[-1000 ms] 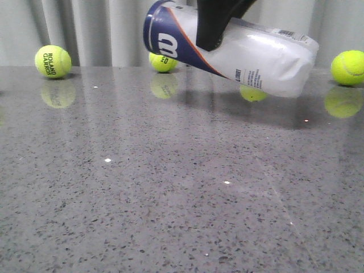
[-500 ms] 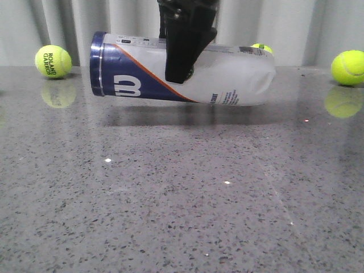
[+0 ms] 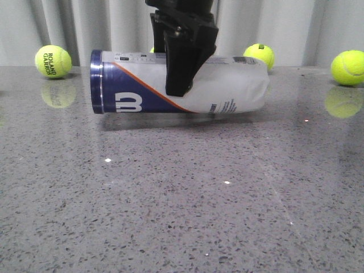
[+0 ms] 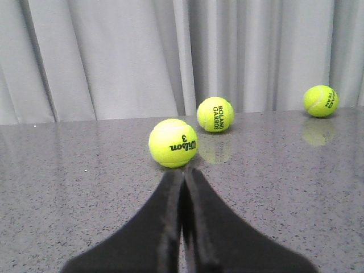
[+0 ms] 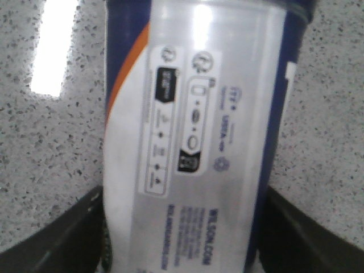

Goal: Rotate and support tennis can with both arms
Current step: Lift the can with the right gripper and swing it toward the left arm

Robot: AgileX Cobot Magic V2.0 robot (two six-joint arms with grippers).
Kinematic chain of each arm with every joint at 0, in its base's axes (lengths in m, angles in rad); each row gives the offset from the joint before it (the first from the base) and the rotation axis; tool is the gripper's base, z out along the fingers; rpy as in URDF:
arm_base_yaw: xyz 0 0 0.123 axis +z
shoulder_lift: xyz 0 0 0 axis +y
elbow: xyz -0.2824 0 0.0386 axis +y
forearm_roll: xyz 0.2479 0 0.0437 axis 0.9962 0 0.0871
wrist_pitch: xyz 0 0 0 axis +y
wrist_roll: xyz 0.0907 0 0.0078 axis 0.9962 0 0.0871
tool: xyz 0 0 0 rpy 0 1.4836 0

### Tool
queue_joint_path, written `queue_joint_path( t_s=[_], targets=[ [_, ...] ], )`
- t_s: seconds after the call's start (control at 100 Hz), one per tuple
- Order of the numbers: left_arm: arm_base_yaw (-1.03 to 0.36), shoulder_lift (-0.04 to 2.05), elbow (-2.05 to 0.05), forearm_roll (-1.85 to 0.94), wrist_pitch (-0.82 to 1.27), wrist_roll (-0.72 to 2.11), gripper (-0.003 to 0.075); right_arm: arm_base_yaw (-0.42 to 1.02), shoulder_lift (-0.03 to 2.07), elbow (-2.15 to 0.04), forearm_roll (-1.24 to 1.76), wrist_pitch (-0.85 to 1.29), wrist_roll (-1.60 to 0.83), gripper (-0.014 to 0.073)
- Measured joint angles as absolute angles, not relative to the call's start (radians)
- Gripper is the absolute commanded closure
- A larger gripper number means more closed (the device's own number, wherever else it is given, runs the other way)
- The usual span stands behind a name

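The near part of the surface (image 3: 170, 216) is bare grey stone. Further back, toward the far edge and about midway between its left and right edges, the tennis can (image 3: 182, 82) now lies on its side. A second ago it hung tilted in the air with the navy end high. Half a second ago it was level but just clear of the stone. Now it looks to be resting on the surface, navy band toward the left edge.

The right end effector (image 3: 183, 62) comes from above and is clamped around the can's middle; the right wrist view shows a dark finger on each side of the label.

The left end effector (image 4: 183, 227) has its fingers pressed together and holds nothing; it faces loose balls (image 4: 172, 143).

By my reading the lay-down turn is about finished, and the left arm's support is not yet given.

Along the far edge sit more balls (image 3: 53, 61).
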State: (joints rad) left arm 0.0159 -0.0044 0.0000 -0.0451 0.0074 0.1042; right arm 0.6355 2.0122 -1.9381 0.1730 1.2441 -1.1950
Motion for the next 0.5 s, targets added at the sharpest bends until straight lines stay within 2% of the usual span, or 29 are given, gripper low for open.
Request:
queue_joint_path(
  t_s=[0.21, 0.31, 0.43, 0.5],
  targets=[
    [0.016, -0.004, 0.0, -0.045, 0.007, 0.104, 0.074, 0.636, 2.031, -1.942, 0.173, 1.244, -1.197, 0.0292],
    [0.016, -0.004, 0.0, -0.045, 0.007, 0.104, 0.074, 0.636, 2.034, -1.943, 0.187, 1.242, -1.193, 0.0157],
    [0.016, -0.004, 0.0, -0.045, 0.007, 0.104, 0.074, 0.636, 2.034, -1.943, 0.229, 1.238, -1.189, -0.0077],
    [0.016, -0.004, 0.0, -0.045, 0.007, 0.104, 0.074, 0.636, 2.036, -1.943, 0.249, 1.236, -1.187, -0.0047]
  ],
)
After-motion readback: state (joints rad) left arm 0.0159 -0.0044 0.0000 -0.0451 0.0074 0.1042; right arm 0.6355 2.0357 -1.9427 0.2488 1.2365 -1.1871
